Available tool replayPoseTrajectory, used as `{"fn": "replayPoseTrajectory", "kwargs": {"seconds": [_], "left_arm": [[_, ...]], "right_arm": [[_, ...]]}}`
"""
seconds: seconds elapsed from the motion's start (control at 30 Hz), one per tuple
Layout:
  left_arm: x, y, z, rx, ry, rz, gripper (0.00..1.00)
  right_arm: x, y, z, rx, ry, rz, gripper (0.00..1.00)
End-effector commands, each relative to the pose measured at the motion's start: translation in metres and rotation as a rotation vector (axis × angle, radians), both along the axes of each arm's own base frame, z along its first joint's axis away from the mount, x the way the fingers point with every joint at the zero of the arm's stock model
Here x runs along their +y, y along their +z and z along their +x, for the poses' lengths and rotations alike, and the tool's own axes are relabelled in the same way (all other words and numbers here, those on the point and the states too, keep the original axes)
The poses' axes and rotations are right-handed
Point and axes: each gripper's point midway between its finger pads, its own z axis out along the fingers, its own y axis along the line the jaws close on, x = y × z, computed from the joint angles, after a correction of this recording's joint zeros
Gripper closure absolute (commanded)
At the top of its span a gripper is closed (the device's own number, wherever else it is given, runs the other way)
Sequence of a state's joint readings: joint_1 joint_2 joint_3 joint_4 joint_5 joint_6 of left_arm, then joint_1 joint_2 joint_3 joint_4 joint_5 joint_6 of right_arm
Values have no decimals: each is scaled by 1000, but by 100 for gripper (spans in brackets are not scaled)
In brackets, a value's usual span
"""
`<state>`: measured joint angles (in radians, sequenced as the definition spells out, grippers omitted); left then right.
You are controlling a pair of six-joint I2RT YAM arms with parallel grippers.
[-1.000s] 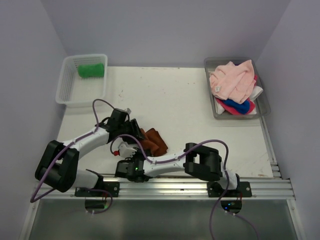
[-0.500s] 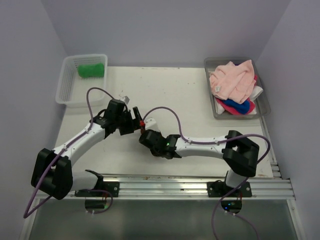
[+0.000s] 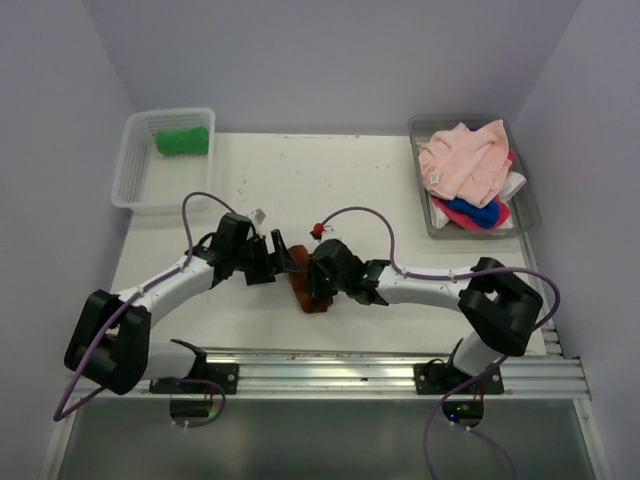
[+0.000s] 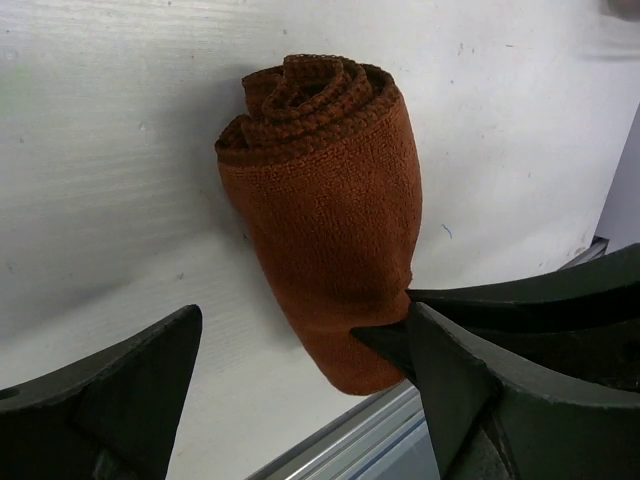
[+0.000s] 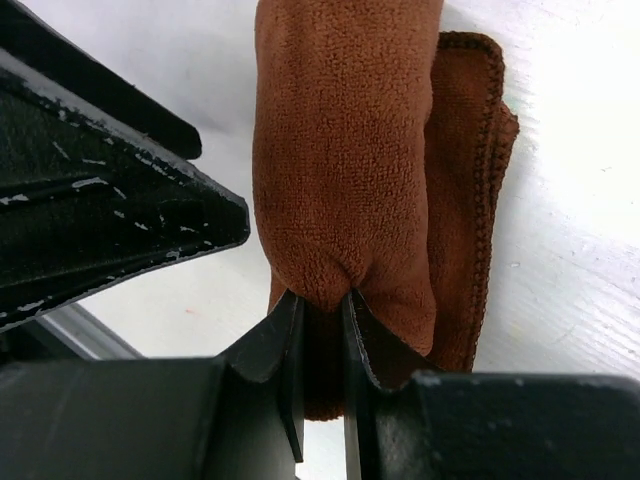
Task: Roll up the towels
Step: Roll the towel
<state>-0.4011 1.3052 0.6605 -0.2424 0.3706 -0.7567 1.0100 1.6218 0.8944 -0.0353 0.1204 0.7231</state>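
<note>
We see the rust brown towel (image 3: 312, 302) lying on the tabletop (image 3: 400, 200), a little left of centre in the lower half of the overhead frame, between the two arms. In the left wrist view it is a tight roll, with its spiral end toward the top of that frame.

The right claw (image 5: 320, 305) is pinched narrow on a fold of this towel at the bottom centre of its own view, and cloth bulges above the fingertips. The left claw (image 4: 305, 318) stands wide, with its fingers at the lower corners of its frame, either side of the roll's near end. We cannot quite tell whether its right-hand finger touches the cloth.

At upper left of the overhead frame, a green towel (image 3: 182, 140) sits in the white basket (image 3: 135, 190). At upper right, the grey tray (image 3: 525, 215) holds a pink towel (image 3: 465, 160) lying over a blue towel (image 3: 472, 213).
</note>
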Motion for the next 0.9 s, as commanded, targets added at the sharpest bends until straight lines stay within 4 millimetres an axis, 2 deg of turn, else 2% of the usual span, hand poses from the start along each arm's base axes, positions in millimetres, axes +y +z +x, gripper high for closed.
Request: {"fn": "replayPoseTrajectory", "kwargs": {"seconds": [0.0,0.23,0.4,0.5,0.63,0.67,0.77,0.8,0.83,0.87], "left_arm": [[-13,12,13,-62,-14,-79,13],[-17,-1,18,-46,-25,-80,13],[-23,-11,20,-25,-28,-81,17],[-26,-16,20,-15,-26,-76,26],[-28,-18,18,-3,-23,-76,44],[-28,-17,19,-5,-19,-76,45],[-26,-14,19,-7,-11,-56,48],[-24,-12,19,-1,-3,-39,49],[-23,-12,20,1,1,-31,49],[-21,-12,20,3,3,-20,50]], "right_arm": [[11,8,-18,114,39,156,97],[13,10,-16,165,38,248,97],[15,11,-18,223,56,315,97],[12,4,-19,260,52,312,97],[3,-2,-19,271,26,296,96],[-1,-4,-20,272,19,275,95],[-11,2,-16,222,-7,213,74],[-15,5,-14,200,-17,191,58],[-17,14,-4,144,-50,169,52],[-26,17,-10,116,-44,102,48]]}}
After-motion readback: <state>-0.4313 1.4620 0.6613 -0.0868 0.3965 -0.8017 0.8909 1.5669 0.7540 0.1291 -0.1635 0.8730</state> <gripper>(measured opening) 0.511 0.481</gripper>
